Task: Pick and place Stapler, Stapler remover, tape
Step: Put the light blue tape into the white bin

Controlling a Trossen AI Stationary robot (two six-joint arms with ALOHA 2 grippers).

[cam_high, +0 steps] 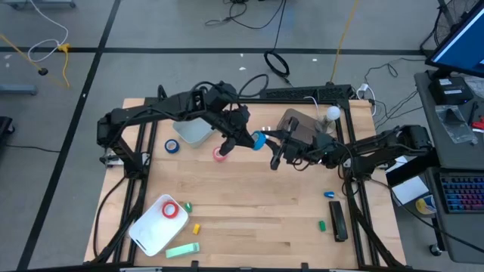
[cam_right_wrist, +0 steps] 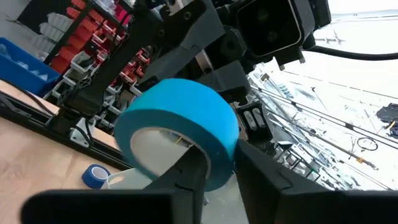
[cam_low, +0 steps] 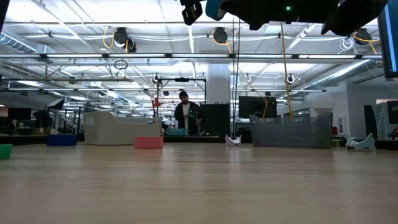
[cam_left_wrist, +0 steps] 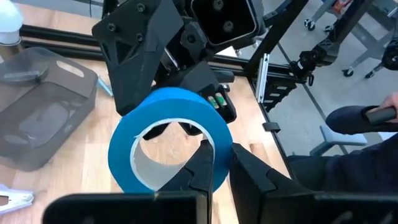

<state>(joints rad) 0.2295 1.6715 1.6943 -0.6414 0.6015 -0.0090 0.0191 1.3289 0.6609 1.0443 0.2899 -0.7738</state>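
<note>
A blue tape roll (cam_high: pixel 259 140) hangs in the air over the table's middle, between my two grippers. My left gripper (cam_high: pixel 249 140) comes from the left and is shut on it. My right gripper (cam_high: pixel 271 145) comes from the right and is shut on the same roll. In the low view the roll (cam_low: pixel 213 7) shows at the top edge, far above the tabletop. A pink-red tape roll (cam_high: pixel 220 153) and a small blue one (cam_high: pixel 172 146) lie flat on the table. A black stapler (cam_high: pixel 337 221) lies near the right edge. I cannot pick out the stapler remover. My left gripper (cam_left_wrist: pixel 217 152) pinches the blue roll's wall (cam_left_wrist: pixel 217 138), one finger inside the ring (cam_left_wrist: pixel 198 165) and one outside (cam_left_wrist: pixel 249 165). The roll is clear of the table. My right gripper (cam_right_wrist: pixel 219 163) pinches the roll's wall (cam_right_wrist: pixel 221 152) at another place on the ring. One finger is inside the core (cam_right_wrist: pixel 189 169) and one outside (cam_right_wrist: pixel 261 180). It comes slanting up from the table's right side.
A white tray (cam_high: pixel 147 230) at the near left holds a red tape roll (cam_high: pixel 169 210). Small yellow and green pieces lie beside it. A clear grey bin (cam_high: pixel 302 125) and a white tub (cam_high: pixel 193 130) stand at the far side. A person (cam_low: pixel 185 115) stands in the room behind.
</note>
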